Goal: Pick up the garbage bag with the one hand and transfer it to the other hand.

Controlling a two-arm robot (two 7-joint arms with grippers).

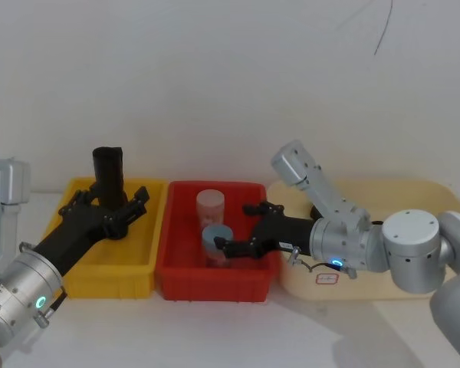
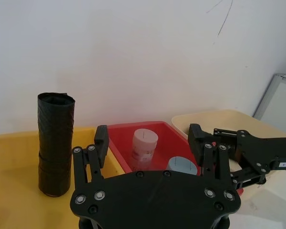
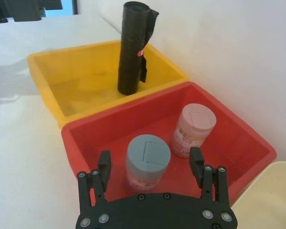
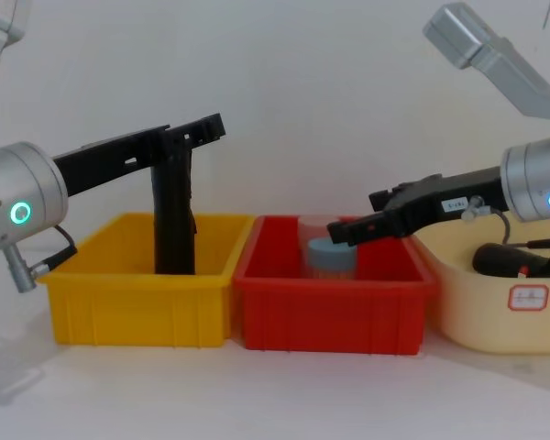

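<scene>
Both end effectors hover open over the row of three bins on the white table (image 1: 215, 330). Taking the red bin (image 1: 215, 280) in the middle as the landmark, the left end effector (image 1: 111, 211) reaches over the yellow bin (image 1: 111, 276) just to its left, fingers spread with nothing between them, close beside the garbage bag (image 1: 107, 176) but not gripping it. One garbage bag is in view: a black roll standing upright in the yellow bin toward its far side, and the right wrist view shows a small red mark on its side (image 3: 132, 50). The right end effector (image 1: 241, 230) hangs over the right part of the red bin, its two fingers apart and empty, one finger tip near the blue-lidded jar (image 1: 217, 239). Two jars stand inside the red bin: the blue-lidded one nearer the front and a pink-lidded jar (image 1: 211, 207) behind it, close together. A cream tub (image 1: 368, 284) sits touching the red bin's right side; in the chest view a dark object (image 4: 513, 259) lies in it, though what it is cannot be told. Each arm shows one glowing ring near its wrist.
</scene>
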